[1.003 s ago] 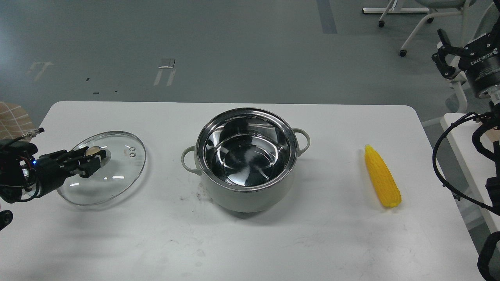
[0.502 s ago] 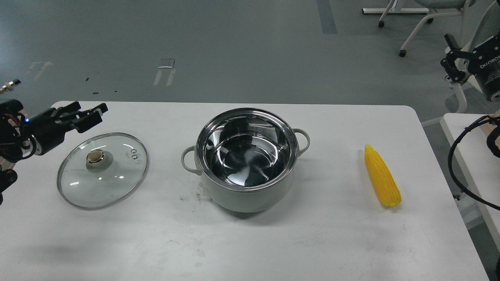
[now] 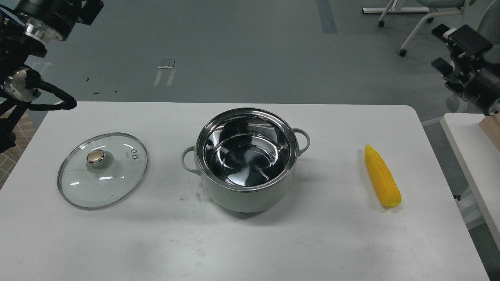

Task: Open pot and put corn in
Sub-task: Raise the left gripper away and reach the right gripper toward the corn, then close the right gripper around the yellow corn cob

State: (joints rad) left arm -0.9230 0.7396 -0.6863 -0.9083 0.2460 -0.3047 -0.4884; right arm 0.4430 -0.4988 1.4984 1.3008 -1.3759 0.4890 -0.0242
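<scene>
The right gripper (image 3: 449, 48), black and two-fingered, hangs high at the right edge of the view beyond the table's far corner, its fingers spread apart with nothing between them. The left gripper (image 3: 90, 8) is mostly cut off by the top-left corner, so I cannot tell how far open it is. The bright yellow tapered corn cob (image 3: 382, 176) lies flat on the right part of the white rounded table (image 3: 320, 238), well apart from the round pale grey-green pot with its shiny steel interior (image 3: 247, 158), which stands open and empty at the middle. From the right gripper the cob lies nearer the robot and down, slightly leftward; its long axis runs roughly away from the robot, pointed tip farthest and thick end nearest, angled a little left. The right arm is plainly nearer (the left sits across the whole table). The round glass lid with its gold knob (image 3: 102, 169) rests flat left of the pot. The tabletop shows faint scuffs; beyond it lie a grey floor and white chair legs (image 3: 414, 27).
</scene>
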